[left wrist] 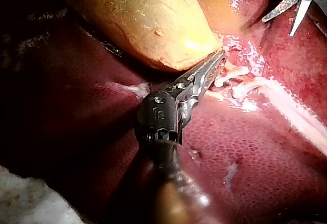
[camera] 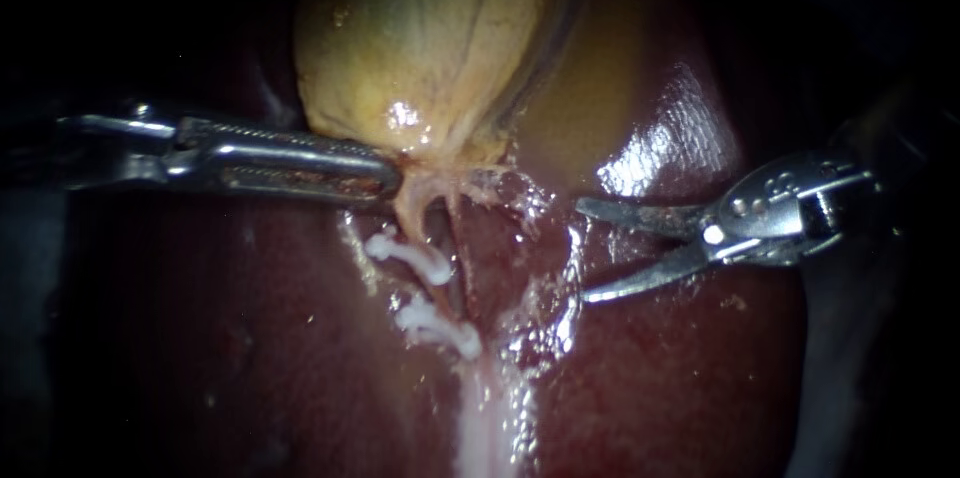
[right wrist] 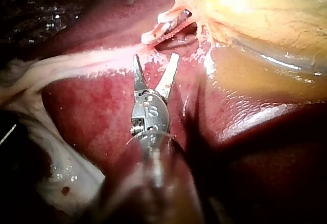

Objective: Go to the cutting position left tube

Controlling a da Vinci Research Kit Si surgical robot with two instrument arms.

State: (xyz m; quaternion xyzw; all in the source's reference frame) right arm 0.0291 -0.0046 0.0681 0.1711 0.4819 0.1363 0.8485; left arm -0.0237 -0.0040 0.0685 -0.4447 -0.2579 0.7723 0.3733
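Note:
The yellow gallbladder point(camera: 430, 48) lies on the dark red liver point(camera: 250, 338). My left instrument point(camera: 385, 178) comes in level from the left, its jaws shut on the gallbladder's neck point(left wrist: 217, 55). Below the neck two thin tubes run down; the left tube point(camera: 415, 213) carries two white clips point(camera: 405, 253) point(camera: 435, 326). My right instrument point(camera: 582, 250) has curved blades standing open, well to the right of the tubes and touching nothing. In the right wrist view its open blades point(right wrist: 156, 58) point toward the clips point(right wrist: 156, 35), a short way short of them.
A pale white band of tissue point(camera: 480, 428) runs down from below the clips across the liver. Wet, glistening liver point(camera: 670, 148) rises to the right of the gallbladder. The surroundings of the organ are dark.

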